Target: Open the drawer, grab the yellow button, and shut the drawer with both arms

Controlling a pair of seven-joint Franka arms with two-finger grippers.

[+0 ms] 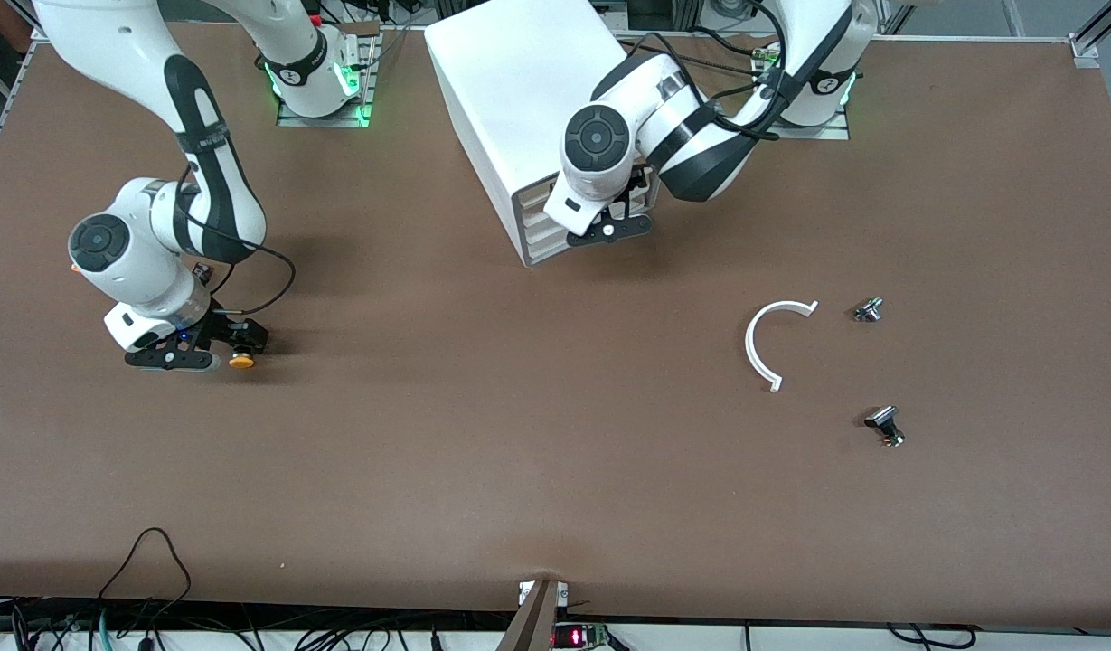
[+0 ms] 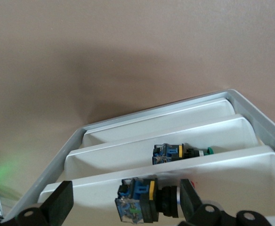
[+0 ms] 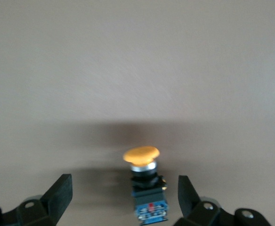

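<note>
The button (image 1: 241, 360), with an orange cap and a black-and-blue body, lies on the brown table toward the right arm's end. In the right wrist view the button (image 3: 145, 184) lies between the wide-open fingers without touching them. My right gripper (image 1: 232, 348) is low over it, open. The white cabinet (image 1: 501, 90) stands near the arms' bases. My left gripper (image 1: 611, 228) is open at its drawer fronts. In the left wrist view the gripper (image 2: 125, 203) straddles the drawer (image 2: 231, 176), where a blue-and-black switch part (image 2: 144, 200) lies. Whether the drawer is pulled out I cannot tell.
A lower drawer holds another switch part with a green tip (image 2: 180, 153). A white C-shaped piece (image 1: 765, 348) and two small dark metal parts (image 1: 869, 310) (image 1: 885, 425) lie toward the left arm's end. Cables (image 1: 148, 579) hang at the table's near edge.
</note>
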